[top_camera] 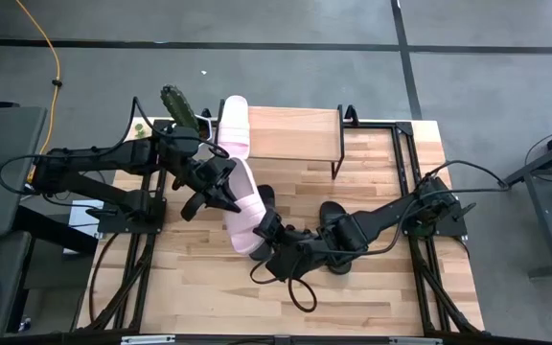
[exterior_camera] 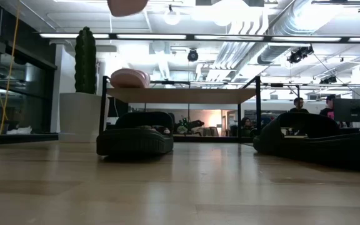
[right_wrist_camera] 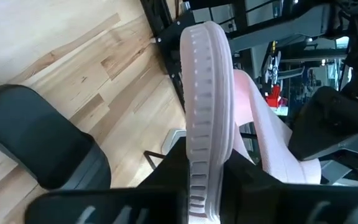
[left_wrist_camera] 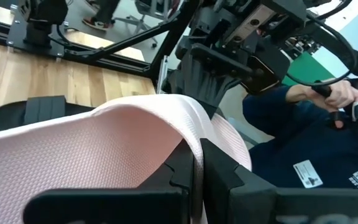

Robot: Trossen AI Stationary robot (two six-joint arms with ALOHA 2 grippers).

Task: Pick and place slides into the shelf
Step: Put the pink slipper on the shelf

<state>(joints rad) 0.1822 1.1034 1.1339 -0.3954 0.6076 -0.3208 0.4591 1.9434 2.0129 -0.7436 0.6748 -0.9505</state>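
At the centre of the high view, a pale pink open-toe slide (top_camera: 241, 209) hangs above the wooden table (top_camera: 381, 287), the left gripper (top_camera: 220, 188) pinching its strap and the right gripper (top_camera: 268, 241) clamped on its sole edge, below the light wooden shelf (top_camera: 290, 134) at upper centre.

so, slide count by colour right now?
Pale pink slides: 2, one on the shelf top, one held in the air by both grippers
Black slides: 2, both on the table
Total: 4 slides
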